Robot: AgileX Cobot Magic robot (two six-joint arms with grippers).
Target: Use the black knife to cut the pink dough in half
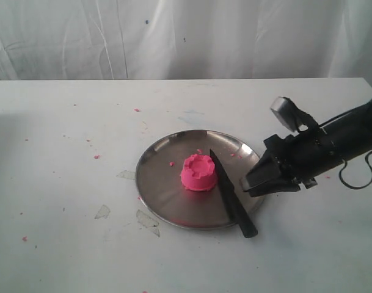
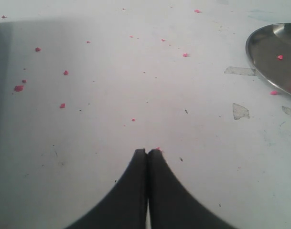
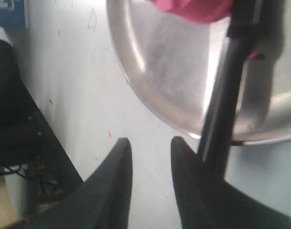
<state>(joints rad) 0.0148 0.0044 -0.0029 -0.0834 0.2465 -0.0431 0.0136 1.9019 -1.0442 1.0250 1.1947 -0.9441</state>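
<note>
The pink dough [image 1: 198, 173] stands as one cup-shaped lump with a notched top in the middle of the steel plate [image 1: 161, 183]. The black knife [image 1: 231, 196] lies beside it on the plate, blade tip near the dough and handle sticking out over the front rim. My right gripper [image 1: 247, 185] hovers just right of the handle. In the right wrist view this gripper [image 3: 150, 140] is open with nothing between its fingers, and the knife [image 3: 226, 105] runs along the outside of one finger. The dough [image 3: 193, 9] shows at the frame's edge. My left gripper [image 2: 147, 151] is shut over bare table.
Pink crumbs [image 2: 65, 72] dot the white table, and a few flat clear scraps [image 1: 102, 212] lie left of the plate [image 2: 269, 52]. A white curtain hangs behind. A blue object [image 3: 9, 12] and dark equipment [image 3: 16, 129] sit past the table edge.
</note>
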